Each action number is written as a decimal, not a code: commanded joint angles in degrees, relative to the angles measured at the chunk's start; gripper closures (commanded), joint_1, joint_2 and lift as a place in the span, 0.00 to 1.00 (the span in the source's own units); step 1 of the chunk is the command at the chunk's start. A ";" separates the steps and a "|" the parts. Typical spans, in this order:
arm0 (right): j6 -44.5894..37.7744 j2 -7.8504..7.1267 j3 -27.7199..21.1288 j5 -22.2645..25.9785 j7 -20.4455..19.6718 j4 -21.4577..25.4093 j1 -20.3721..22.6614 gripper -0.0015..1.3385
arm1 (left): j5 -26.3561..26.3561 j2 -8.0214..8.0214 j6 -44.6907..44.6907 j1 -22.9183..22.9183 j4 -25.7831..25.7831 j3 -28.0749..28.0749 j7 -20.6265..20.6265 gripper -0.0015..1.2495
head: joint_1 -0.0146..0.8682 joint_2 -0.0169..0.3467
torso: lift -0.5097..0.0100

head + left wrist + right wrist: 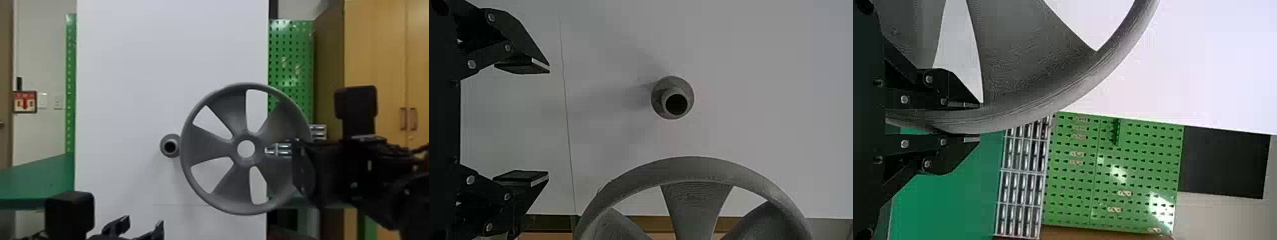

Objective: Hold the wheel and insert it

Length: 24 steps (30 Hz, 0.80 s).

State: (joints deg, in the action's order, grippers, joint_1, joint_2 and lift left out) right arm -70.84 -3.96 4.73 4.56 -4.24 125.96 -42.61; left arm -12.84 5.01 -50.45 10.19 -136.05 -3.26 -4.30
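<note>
Nearest me, at the lower left of the head view, my left gripper (pixel 145 221) sits with its fingers spread wide, nothing between them; its own wrist view agrees, a broad gap and bare white behind it. Over on the right side of the frame, my right gripper (pixel 304 175) has the wheel (pixel 217 143)! In the right wrist view, the fingers are closed down to the thickness of the rim (pixel 1023 117), one on each side of it.

And there's the wheel itself, grey, standing upright, its face and spokes towards my head camera, right of centre and a little low in the frame. The round hole in its hub (pixel 234 150) is plain to see. Just past the rim's left edge comes the grey peg (pixel 164 146), a stub with a dark hollow end, jutting from the tall white board (pixel 143 63). The wheel is off the peg, beside it in my head view, hub well to the right!

Farther back, a green tabletop (pixel 38 175) lies at the left edge, green pegboard (pixel 287 48) rises right of the board, and a wooden cabinet (pixel 373 48) fills the upper right.
</note>
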 commanded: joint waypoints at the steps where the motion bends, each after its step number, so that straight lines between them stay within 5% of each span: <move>1: -0.97 0.36 1.07 3.00 -2.00 0.07 -0.46 0.91 | 0.01 0.00 0.00 -0.09 0.00 0.00 0.00 0.39 | 0.02 0.11 | 0.04; 24: 0.53 3.52 8.19 14.34 -21.43 1.04 -0.37 0.95 | 0.10 0.00 0.09 -0.09 0.00 0.09 0.00 0.39 | 0.02 0.11 | 0.04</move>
State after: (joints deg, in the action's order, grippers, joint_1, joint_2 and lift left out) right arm -70.94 -1.01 12.07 16.61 -23.71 126.94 -43.08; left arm -12.83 5.01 -50.38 10.07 -136.05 -3.08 -4.30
